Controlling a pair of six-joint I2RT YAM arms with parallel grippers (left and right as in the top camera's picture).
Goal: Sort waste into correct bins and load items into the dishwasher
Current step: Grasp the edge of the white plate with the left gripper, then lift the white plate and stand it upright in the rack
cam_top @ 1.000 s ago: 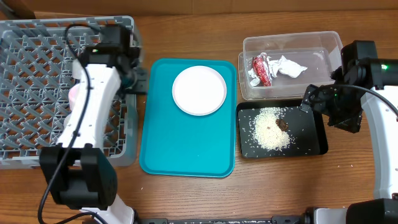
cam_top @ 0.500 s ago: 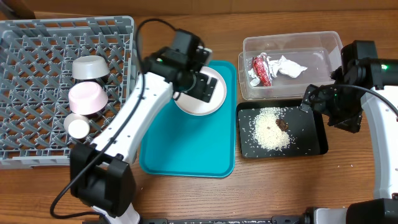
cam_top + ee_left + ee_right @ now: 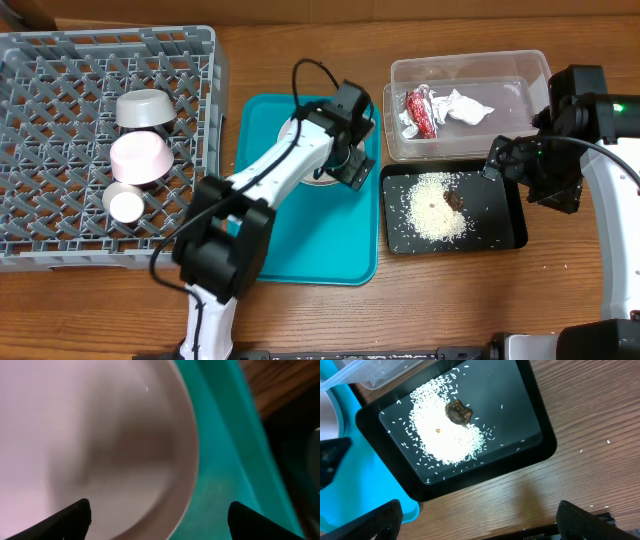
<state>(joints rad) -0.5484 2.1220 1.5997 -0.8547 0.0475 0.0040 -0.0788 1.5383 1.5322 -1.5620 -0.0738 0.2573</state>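
Note:
The white plate lies on the teal tray; in the overhead view my left arm hides most of it. My left gripper is open low over the plate's right rim, which lies between the fingers; it also shows in the overhead view. The grey rack holds the grey-green bowl, pink bowl and white cup. The clear tub holds the red wrapper and napkin. The black tray holds rice and a brown lump. My right gripper is open and empty beside the black tray. No chopsticks show.
The teal tray sits between the rack and the two bins, its right edge close to the black tray. A few stray rice grains lie on the wooden table right of the black tray.
My left arm has swung from the rack rightward to the plate on the teal tray, uncovering the two bowls and cup in the rack. The right arm has not moved.

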